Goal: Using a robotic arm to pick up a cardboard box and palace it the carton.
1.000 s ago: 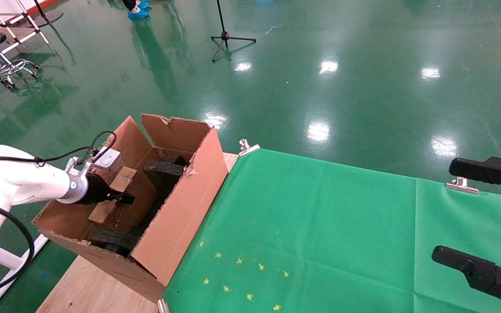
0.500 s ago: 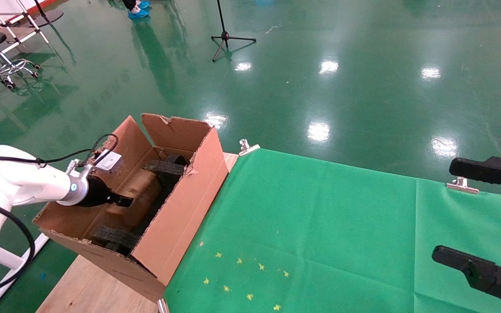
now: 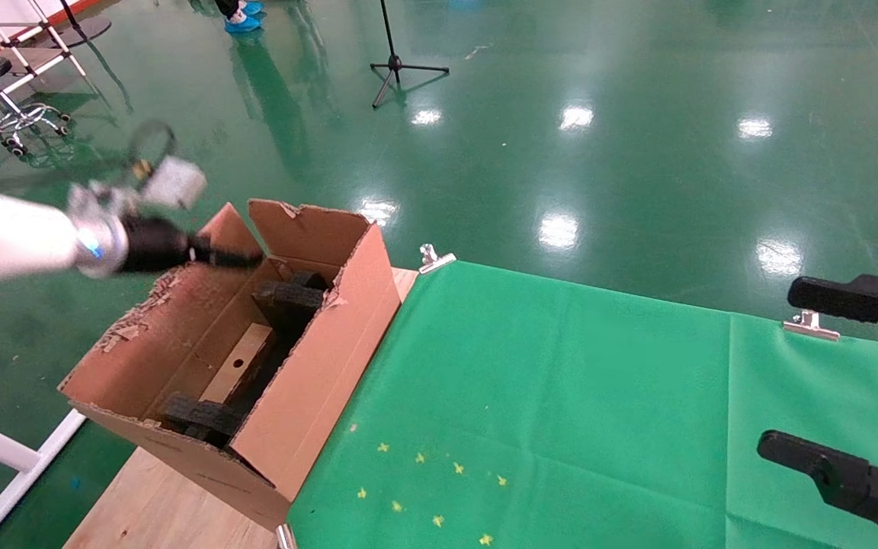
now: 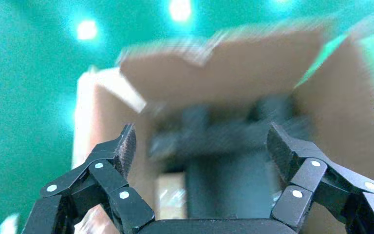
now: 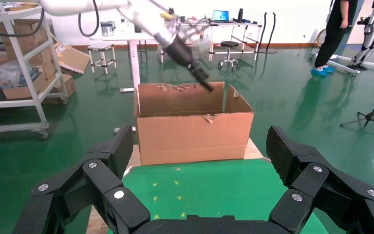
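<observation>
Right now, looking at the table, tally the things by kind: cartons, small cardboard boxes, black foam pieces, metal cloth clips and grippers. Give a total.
carton: 1
cardboard box: 1
black foam pieces: 2
metal clips: 3
grippers, left gripper and right gripper: 2
Total: 9

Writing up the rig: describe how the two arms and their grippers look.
The left arm is white with a silver wrist ring, a grey camera block and a black cable. Its left gripper is black, with linked fingers, silver rivets and textured pads. The right gripper is the same black linked design.

Left gripper point(image 4: 200, 146) raised, jaws spread; right gripper point(image 5: 202, 153) parked, jaws spread.
</observation>
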Tool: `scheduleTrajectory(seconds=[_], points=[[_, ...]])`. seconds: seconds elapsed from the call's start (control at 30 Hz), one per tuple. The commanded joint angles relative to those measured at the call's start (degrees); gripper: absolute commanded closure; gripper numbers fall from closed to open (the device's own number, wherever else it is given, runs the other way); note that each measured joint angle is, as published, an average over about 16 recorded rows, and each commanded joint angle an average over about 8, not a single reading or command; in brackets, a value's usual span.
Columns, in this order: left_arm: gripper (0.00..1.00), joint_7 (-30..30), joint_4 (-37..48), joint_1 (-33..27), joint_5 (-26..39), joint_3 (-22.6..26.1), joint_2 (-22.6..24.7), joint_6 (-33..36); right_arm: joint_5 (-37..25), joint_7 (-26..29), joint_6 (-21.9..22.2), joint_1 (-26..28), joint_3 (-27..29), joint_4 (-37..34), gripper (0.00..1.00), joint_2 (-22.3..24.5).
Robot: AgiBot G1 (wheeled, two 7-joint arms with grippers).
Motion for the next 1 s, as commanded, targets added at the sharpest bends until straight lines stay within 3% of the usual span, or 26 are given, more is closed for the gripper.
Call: scheduleTrajectory(seconds=[0.03,0.33,0.57,1.0], points=[[0.0,0.0,-3.5,-1.5,-2.0,-1.3,-2.1,3.4,0.0,0.0,0.0,0.0,0.0,0.0,0.0,0.0],[0.0,-1.9,-14.2,-2.9,-2.8,-0.8,-4.5,9.7,0.0,0.0,0.0,0.0,0.0,0.0,0.0,0.0],[0.0,-1.3,-12.9,-2.0,-3.1,-1.4,-4.2,9.1,0.0,0.0,0.0,0.0,0.0,0.0,0.0,0.0],[0.0,3.3,-22.1,6.2,-12.5,-8.4,-5.1,14.0,0.0,0.0,0.0,0.0,0.0,0.0,0.0,0.0]])
